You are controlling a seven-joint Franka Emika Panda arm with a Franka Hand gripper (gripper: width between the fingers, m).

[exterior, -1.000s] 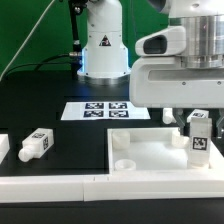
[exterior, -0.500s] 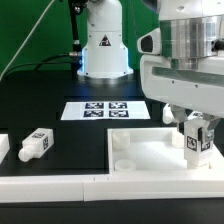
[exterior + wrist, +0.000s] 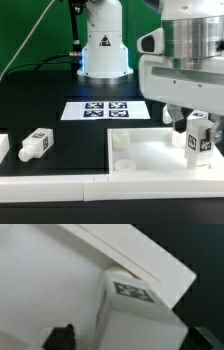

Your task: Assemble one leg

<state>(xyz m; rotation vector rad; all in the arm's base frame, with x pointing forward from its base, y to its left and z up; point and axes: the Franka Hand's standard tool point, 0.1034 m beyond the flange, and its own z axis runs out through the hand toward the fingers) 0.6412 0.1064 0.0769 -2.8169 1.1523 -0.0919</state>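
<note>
My gripper [image 3: 197, 122] is opening around a leg [image 3: 197, 137], a stubby white peg with a black-and-white tag, standing upright at the corner of the square white top [image 3: 150, 158] on the exterior view's right. In the wrist view the leg [image 3: 135, 308] stands between the two dark fingertips [image 3: 62, 336] of the gripper [image 3: 135, 341], over the top's corner [image 3: 60, 274]. Whether the leg's lower end touches the top is hidden. A second leg [image 3: 35, 145] lies on the black table at the exterior view's left.
The marker board [image 3: 105, 110] lies behind the top, in front of the robot's base [image 3: 103, 50]. A small white peg [image 3: 124, 161] rises from the top's near corner. Another white part [image 3: 3, 147] shows at the left edge. A low white wall [image 3: 50, 184] runs along the front.
The wrist has turned about the leg, and the leg has sunk very slightly. The leg is being released at the same corner; the other parts have not moved.
</note>
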